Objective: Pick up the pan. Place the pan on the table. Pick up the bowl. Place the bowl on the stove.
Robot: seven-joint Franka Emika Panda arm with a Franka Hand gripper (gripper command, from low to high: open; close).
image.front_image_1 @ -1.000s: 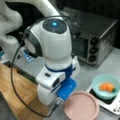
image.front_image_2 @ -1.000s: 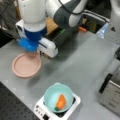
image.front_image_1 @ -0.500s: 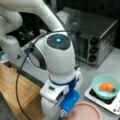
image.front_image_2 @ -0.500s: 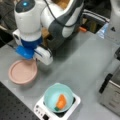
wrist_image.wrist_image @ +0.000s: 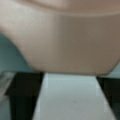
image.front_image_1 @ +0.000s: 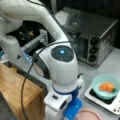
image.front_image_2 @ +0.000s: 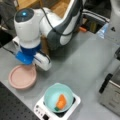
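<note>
Above the grey table (image.front_image_2: 82, 62), in a front view, the dusty-pink pan (image.front_image_2: 22, 77) is held level near the view's left edge. Directly above its far rim stands the gripper (image.front_image_2: 29, 65), its fingers hidden beneath the blue and white wrist body; the same arm fills the centre of a front view, where only a sliver of the pan (image.front_image_1: 88, 115) shows at the bottom edge beside the gripper (image.front_image_1: 72, 116). Wrist view: the pan (wrist_image.wrist_image: 65, 37) fills the upper field, with a pale strip (wrist_image.wrist_image: 70, 97) running down the middle between two dark fingers (wrist_image.wrist_image: 23, 95), one at either side. They grip the pan. The teal bowl (image.front_image_2: 58, 97), holding orange food pieces (image.front_image_2: 61, 101), sits on the black top of the white stove (image.front_image_2: 40, 110), seen in both front views, apart from the pan. A silver toaster oven (image.front_image_1: 90, 37) stands behind, and a wooden box (image.front_image_1: 17, 92) lies at a front view's left.
</note>
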